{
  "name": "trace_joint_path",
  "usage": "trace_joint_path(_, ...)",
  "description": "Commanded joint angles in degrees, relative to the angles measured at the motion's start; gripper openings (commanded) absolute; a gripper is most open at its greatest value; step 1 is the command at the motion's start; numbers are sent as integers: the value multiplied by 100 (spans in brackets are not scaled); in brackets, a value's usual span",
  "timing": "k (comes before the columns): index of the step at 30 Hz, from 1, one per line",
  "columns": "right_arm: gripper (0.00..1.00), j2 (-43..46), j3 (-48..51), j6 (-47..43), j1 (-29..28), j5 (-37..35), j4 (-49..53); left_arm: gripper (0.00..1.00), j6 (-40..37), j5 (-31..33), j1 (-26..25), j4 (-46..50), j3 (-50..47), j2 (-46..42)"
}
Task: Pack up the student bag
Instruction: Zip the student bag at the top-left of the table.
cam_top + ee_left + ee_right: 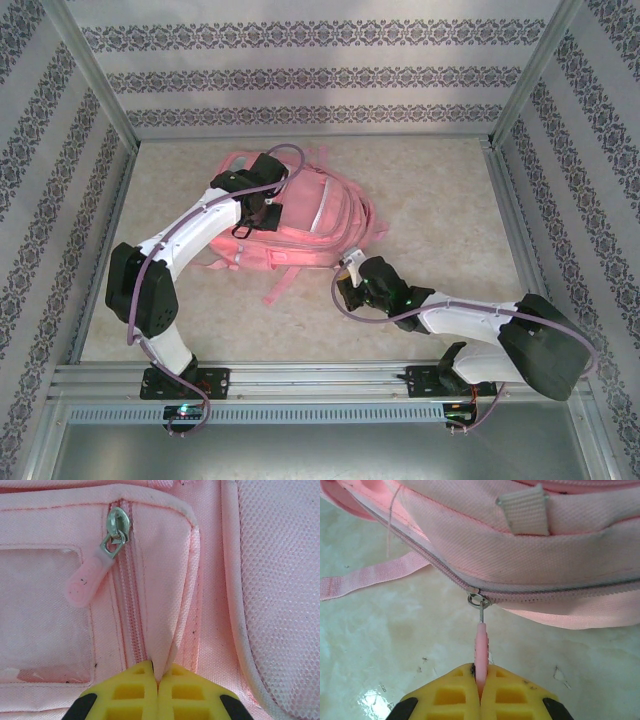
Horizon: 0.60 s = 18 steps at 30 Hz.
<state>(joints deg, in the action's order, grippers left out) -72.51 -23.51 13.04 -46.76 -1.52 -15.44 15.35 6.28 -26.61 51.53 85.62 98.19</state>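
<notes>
Marbled table [440,200], patterned walls [300,75]; pink student bag [325,215] lay flat; left gripper [156,676] pinched its fabric fold [167,625]; right gripper [480,680] clamped its zip pull [481,647].

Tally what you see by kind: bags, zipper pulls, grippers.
student bag: 1
zipper pulls: 2
grippers: 2, left gripper shut on bag fabric, right gripper shut on a zipper pull
Total: 5

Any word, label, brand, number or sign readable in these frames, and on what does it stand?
None can be read. The student bag shows no logo or print; its clear window pocket holds nothing legible; the webbing tab and the zipper pull are blank. The wall bands carry ornament, not letters.
</notes>
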Motion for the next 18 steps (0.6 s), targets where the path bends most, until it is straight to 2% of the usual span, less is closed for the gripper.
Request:
trace_joint_path(1, 0, -67, -75, 452, 1, -495, 486, 0, 45, 411, 121, -133, 45, -219)
trace_joint_path(5, 0, -311, 84, 558, 27, -879, -128, 0, 382, -242, 116, -478, -363, -483)
trace_joint_path(10, 0, -942, 75, 511, 26, -947, -834, 0, 638, -627, 121, -722, -719, -698)
trace_joint_path(14, 0, -1147, 22, 633, 119, -1291, -909, 0, 675, -246, 125, -642, -810, -753)
trace_joint_path(18, 0, -924, 95, 668, 168, -1533, -873, 0, 727, 179, 217, -506, -845, -742)
